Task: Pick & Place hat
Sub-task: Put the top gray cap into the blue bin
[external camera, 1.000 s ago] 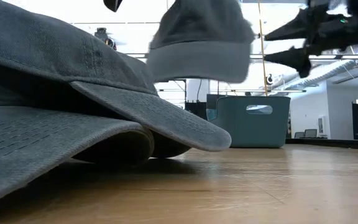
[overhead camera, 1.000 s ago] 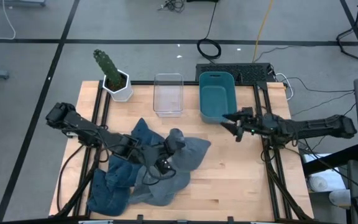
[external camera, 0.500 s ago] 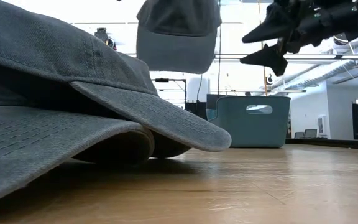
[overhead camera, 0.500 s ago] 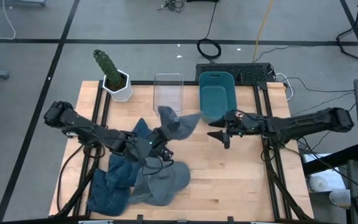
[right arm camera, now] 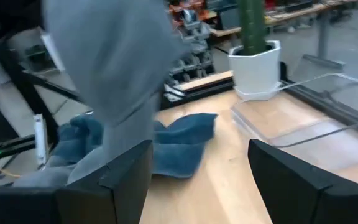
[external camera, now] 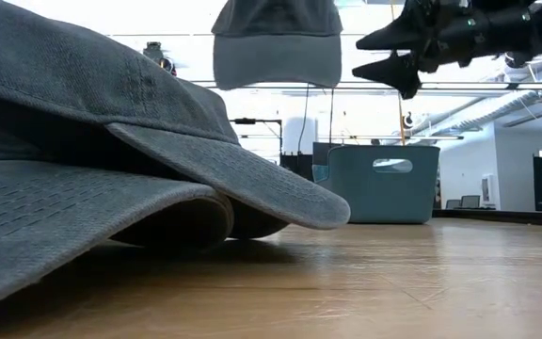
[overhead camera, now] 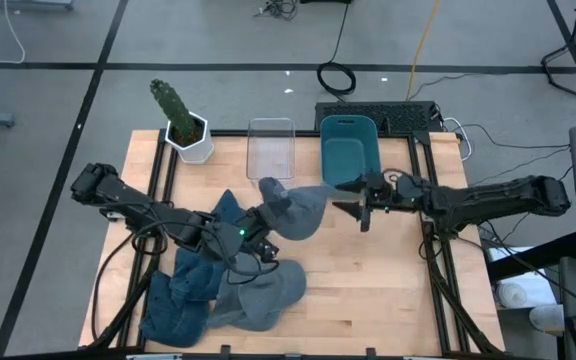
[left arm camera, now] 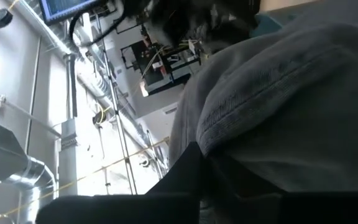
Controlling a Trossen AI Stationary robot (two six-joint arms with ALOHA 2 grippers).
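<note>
Grey denim hat (overhead camera: 293, 208) hangs in the air above mid-surface, pinched in your clenched left hand (overhead camera: 259, 219); the right hand (overhead camera: 356, 209), spread wide, waits just right of it. You should feed the cap's edge squarely between those fingers before releasing.

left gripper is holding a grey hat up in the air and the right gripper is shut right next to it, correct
Not quite: the right gripper is open, as the right wrist view shows, its fingers standing wide apart. The rest holds: the left gripper holds the grey hat in the air beside it.
</note>
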